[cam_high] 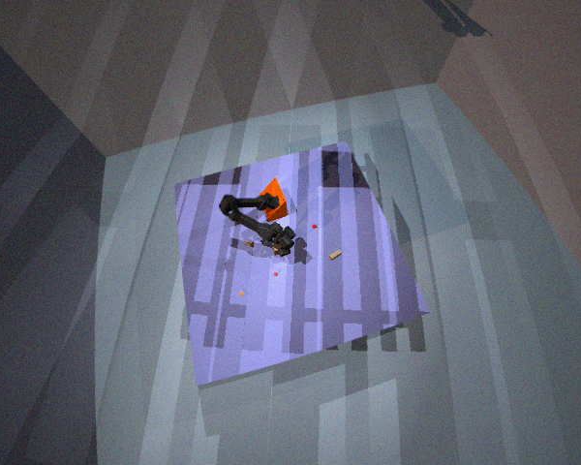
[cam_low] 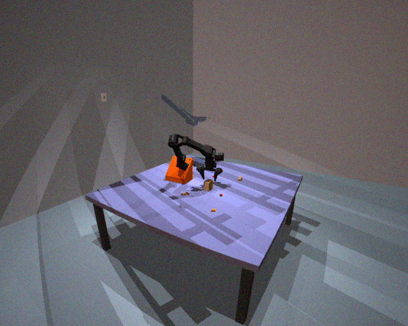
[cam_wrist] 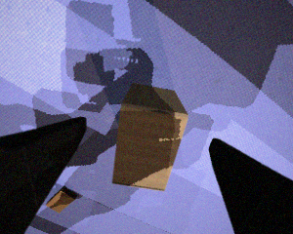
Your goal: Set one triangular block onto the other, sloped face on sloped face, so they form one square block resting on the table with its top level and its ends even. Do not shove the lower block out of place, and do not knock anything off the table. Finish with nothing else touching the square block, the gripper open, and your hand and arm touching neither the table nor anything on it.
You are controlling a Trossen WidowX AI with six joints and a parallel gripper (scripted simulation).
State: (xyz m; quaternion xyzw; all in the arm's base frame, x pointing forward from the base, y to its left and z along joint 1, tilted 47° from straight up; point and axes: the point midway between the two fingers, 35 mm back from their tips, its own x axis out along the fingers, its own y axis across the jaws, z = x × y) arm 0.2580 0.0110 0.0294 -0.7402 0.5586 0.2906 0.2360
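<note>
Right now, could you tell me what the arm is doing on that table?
The arm's tool is open and holds nothing; its fingers stand wide on either side of a tan block that rests on the purple table. In the exterior view the tool hangs just above that block, clear of it. A smaller tan piece lies apart, and a few small red and orange bits are scattered around.
</note>
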